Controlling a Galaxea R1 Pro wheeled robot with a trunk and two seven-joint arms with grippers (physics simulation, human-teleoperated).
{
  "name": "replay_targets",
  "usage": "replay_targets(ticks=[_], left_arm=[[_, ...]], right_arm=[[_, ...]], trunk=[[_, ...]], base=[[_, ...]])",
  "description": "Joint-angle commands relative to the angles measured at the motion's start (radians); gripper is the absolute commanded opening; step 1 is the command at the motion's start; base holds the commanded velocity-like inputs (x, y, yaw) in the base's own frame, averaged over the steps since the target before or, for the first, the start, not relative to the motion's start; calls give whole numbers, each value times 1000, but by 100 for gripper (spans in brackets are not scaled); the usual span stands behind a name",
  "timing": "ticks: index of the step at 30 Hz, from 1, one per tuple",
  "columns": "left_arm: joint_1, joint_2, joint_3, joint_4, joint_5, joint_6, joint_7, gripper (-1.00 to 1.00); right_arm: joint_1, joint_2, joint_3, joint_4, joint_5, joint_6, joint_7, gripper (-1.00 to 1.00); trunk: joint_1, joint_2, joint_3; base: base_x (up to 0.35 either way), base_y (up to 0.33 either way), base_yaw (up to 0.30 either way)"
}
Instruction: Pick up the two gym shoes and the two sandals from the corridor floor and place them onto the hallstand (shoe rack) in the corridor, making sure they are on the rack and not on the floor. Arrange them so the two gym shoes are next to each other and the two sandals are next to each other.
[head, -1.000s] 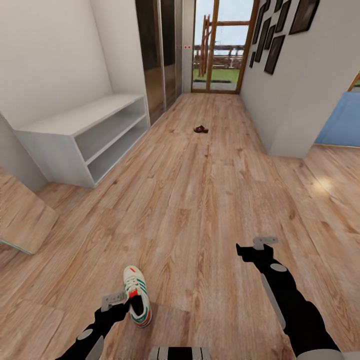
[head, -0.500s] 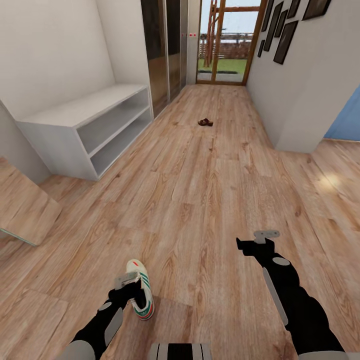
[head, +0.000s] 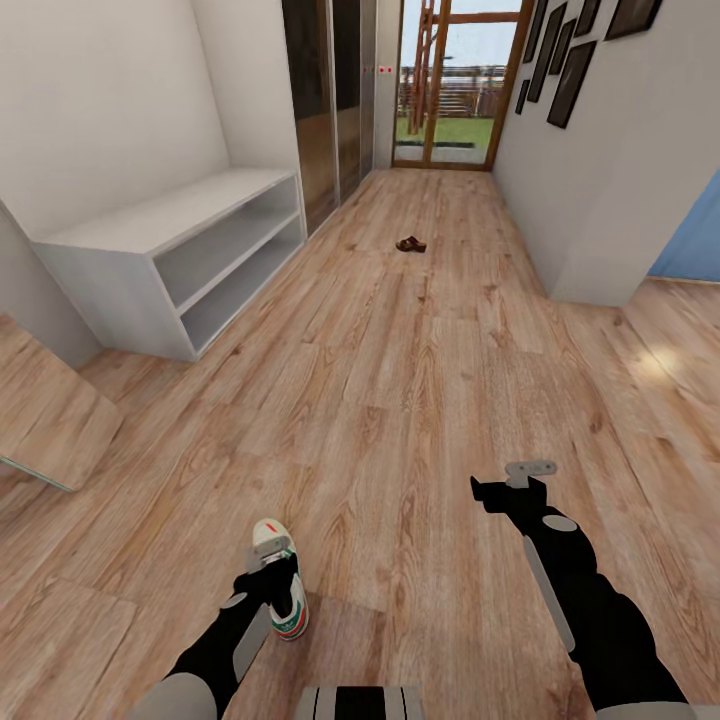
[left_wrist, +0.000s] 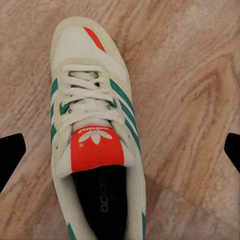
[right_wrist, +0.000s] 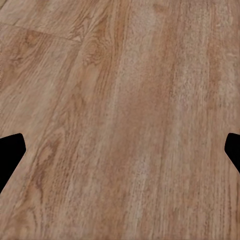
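A gym shoe (head: 278, 585) is lying on the corridor floor (head: 420, 400) at the near left, toe pointing away down the hall, and the left gripper (head: 268, 570) is hanging directly above it. In the left wrist view the shoe (left_wrist: 92, 135) is sitting between the two dark fingertips (left_wrist: 10, 155), nearer the left one, which are standing wide apart at either side, so the jaws are open and are probably being lined up across the shoe's width for a grasp. The right gripper (head: 500, 490) is hovering over bare planks at the near right, its jaws likewise spread, with nothing between them. A brown sandal (head: 411, 244) is lying far down the corridor, well apart from the shoe. The hallstand (head: 170, 215) is standing against the left wall, its top and both shelves bare, so placing is not yet begun.
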Motion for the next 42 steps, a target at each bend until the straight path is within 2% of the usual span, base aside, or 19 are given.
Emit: replay_targets(ticks=[1, 11, 34, 42], left_arm=[[1, -1, 1, -1, 10, 0, 2, 100], [10, 0, 1, 3, 10, -5, 9, 100], [10, -2, 0, 12, 10, -15, 9, 100], [10, -3, -2, 4, 8, -18, 4, 100]], right_arm=[[0, 0, 2, -1, 2, 6, -3, 100], [0, 1, 1, -6, 2, 6, -3, 100], [0, 1, -1, -9, 2, 6, -3, 100], [0, 1, -1, -9, 2, 6, -4, 100]], trunk=[[0, 0, -1], [0, 0, -1], [10, -6, -90], [10, -6, -90]], base=[[0, 0, 0], [0, 0, 0], [0, 0, 0], [0, 0, 0]])
